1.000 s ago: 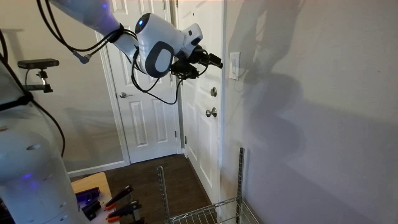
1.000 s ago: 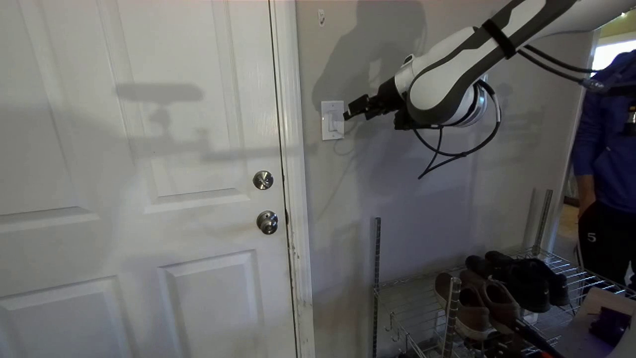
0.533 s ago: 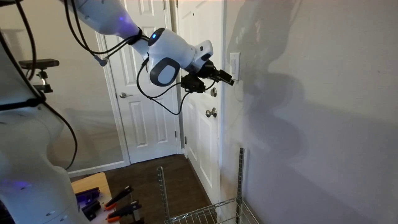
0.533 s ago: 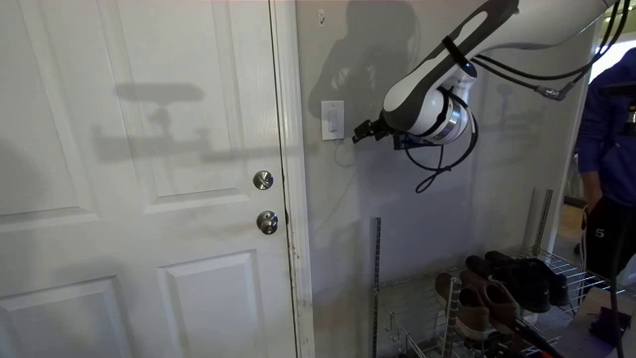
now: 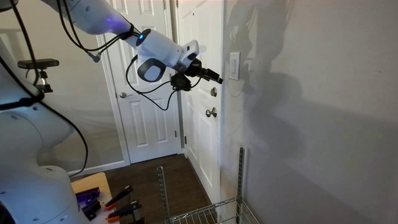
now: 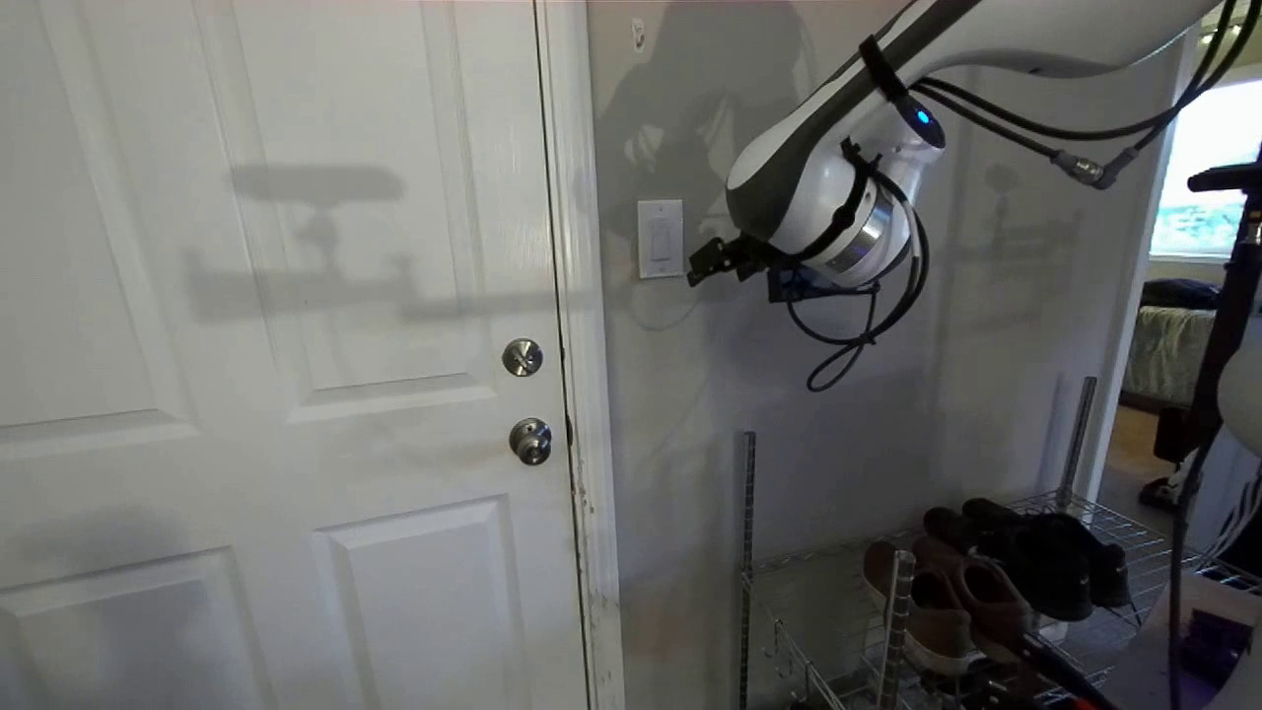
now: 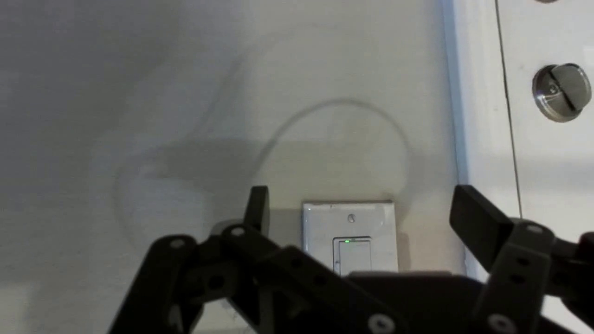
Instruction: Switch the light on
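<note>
The light switch is a white upright wall plate [image 5: 234,66] beside the door frame; it also shows in an exterior view [image 6: 661,239]. In the wrist view its plate [image 7: 325,222] has a flat paddle with a small lit green dot at the visible end. The plate's other end is hidden behind the gripper body. No lamp is in view. My gripper [image 7: 366,208] is open and empty, its two black fingers wide apart on either side of the plate in the picture. In both exterior views the gripper [image 5: 220,80] [image 6: 698,271] is near the plate's lower end, apart from it.
A white door [image 6: 394,444] with a round knob [image 6: 530,441] and a deadbolt [image 6: 523,357] is beside the switch. A wire rack [image 6: 818,592] bearing several shoes [image 6: 942,602] stands below the arm. Clamps [image 5: 124,210] sit by the robot base. A camera on a mount [image 5: 39,63] stands behind.
My gripper has come down from the switch's height to its lower end. Since half a second ago it has drawn back a little from the wall. The person has left view.
</note>
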You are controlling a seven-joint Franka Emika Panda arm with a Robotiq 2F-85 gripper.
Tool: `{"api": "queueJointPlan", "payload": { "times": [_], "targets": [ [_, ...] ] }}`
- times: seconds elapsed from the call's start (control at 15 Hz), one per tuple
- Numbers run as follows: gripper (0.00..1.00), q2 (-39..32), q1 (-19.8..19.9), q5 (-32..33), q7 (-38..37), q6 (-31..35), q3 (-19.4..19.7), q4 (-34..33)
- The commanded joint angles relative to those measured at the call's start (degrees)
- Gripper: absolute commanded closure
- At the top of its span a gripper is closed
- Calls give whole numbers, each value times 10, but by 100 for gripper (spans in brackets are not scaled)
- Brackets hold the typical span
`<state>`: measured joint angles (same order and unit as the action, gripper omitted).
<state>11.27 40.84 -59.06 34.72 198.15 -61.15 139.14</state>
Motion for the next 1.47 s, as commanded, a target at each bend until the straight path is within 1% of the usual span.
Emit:
{"api": "queueJointPlan", "payload": {
  "times": [0.0, 0.2, 0.27, 0.33, 0.4, 0.47, 0.53, 0.6, 0.67, 0.73, 0.8, 0.93, 1.2, 1.27, 1.33, 1.4],
  "targets": [
    [0, 90, 131, -69, -13, 0, -159, 19],
    [0, 157, 246, -84, -44, 0, -297, -12],
    [0, 199, 290, -91, -65, -12, -343, -34],
    [0, 234, 336, -98, -84, -6, -391, -62],
    [0, 262, 378, -108, -95, 0, -429, -90],
    [0, 294, 413, -120, -107, -2, -455, -121],
    [0, 327, 435, -138, -112, -3, -468, -146],
    [0, 362, 452, -165, -117, -9, -469, -168],
    [0, 400, 462, -194, -120, -24, -463, -188],
    [0, 363, 409, -74, -208, -41, -426, -122],
    [0, 395, 426, -94, -209, -45, -430, -139],
    [0, 432, 442, -108, -217, -49, -433, -157],
    [0, 442, 443, -109, -222, -49, -434, -162],
    [0, 453, 449, -112, -226, -38, -435, -164],
    [0, 459, 451, -100, -243, -34, -432, -165],
    [0, 442, 472, -148, -187, 0, -454, -186]
  ]
}}
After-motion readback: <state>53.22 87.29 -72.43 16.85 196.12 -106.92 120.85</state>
